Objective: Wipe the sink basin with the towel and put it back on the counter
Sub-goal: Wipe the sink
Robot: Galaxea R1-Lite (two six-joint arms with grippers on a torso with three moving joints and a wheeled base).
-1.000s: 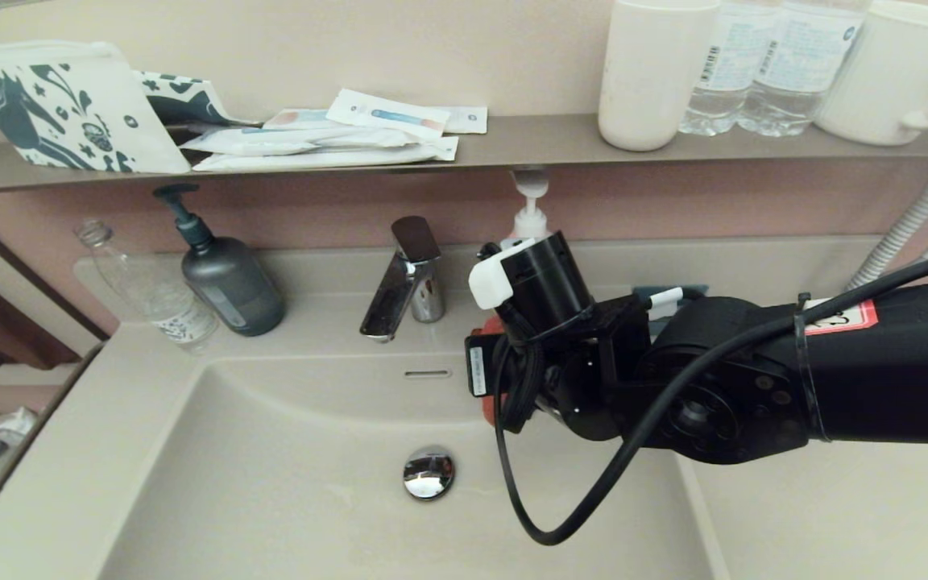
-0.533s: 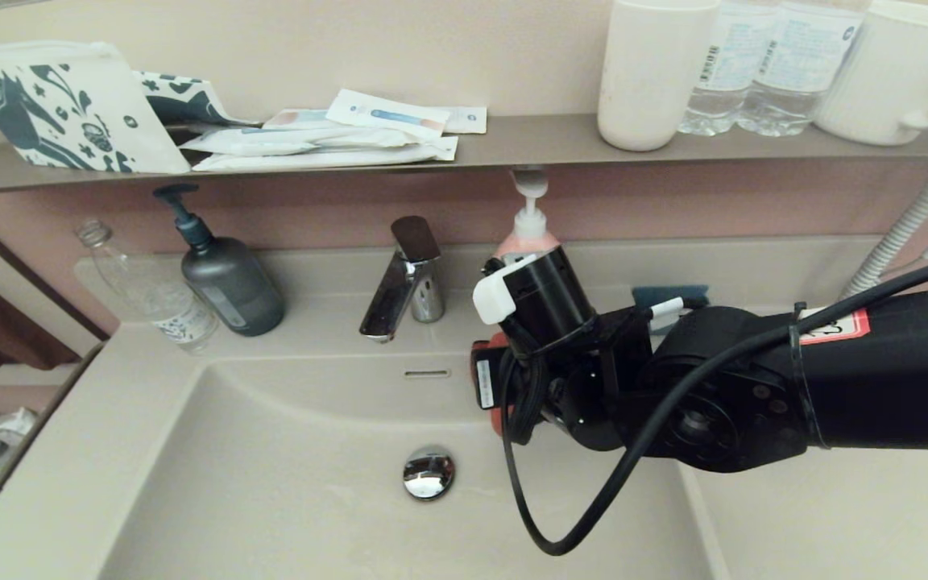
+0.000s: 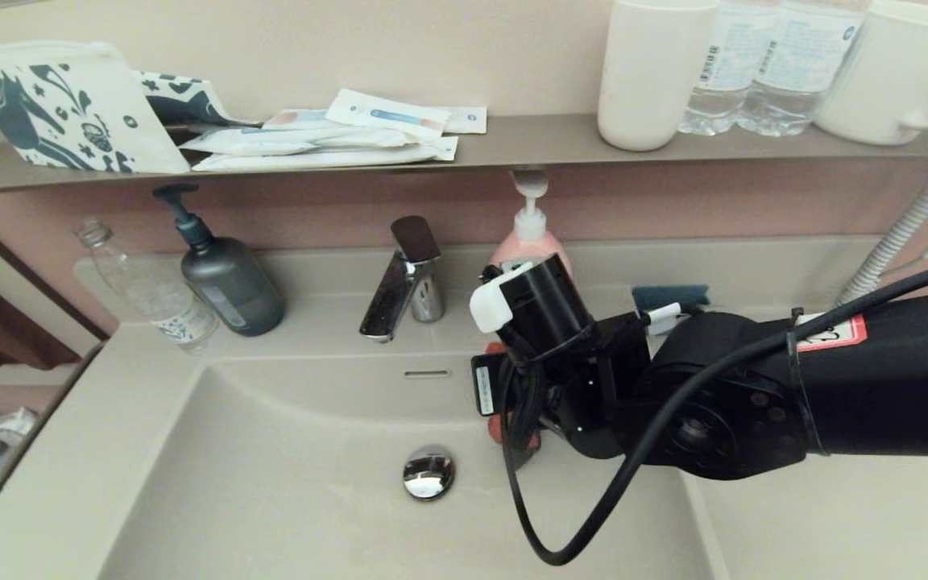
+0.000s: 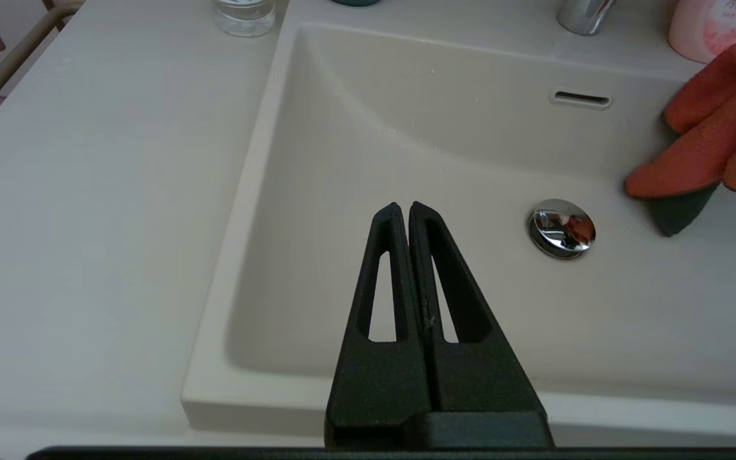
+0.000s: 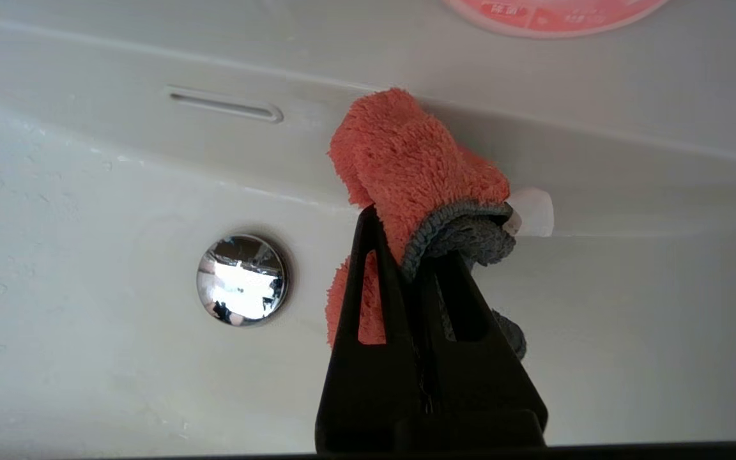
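head view: right arm reaches in from the right edge, forearm roughly level across the sink basin (image 3: 271,483), wrist bent down toward the back wall of the basin. right claw (image 3: 512,431) mostly hidden under the wrist housing; only a bit of the towel (image 3: 498,425) shows red below it, just right of the drain plug (image 3: 428,473). faucet (image 3: 403,278) and pink soap bottle (image 3: 530,238) sit on the surface (image 3: 834,515) behind the basin, grey pump bottle (image 3: 226,278) further left. shelf (image 3: 512,141) above with cups and packets.

left wrist view: left claw (image 4: 404,211) closed with nothing in it, fingers pressed together, hanging above the near rim of the basin (parked). towel (image 4: 716,137) hangs at the far side of the basin, near the drain plug (image 4: 560,228) and the overflow slot (image 4: 580,98).

right wrist view: right claw (image 5: 406,255) clamped on the towel (image 5: 413,166), red-orange face bunched up past the fingertips, grey face folded between the fingers (image 5: 368,300). towel sits against the basin's back wall below the rim, apart from the overflow slot (image 5: 224,104); drain plug (image 5: 242,278) near beside it.
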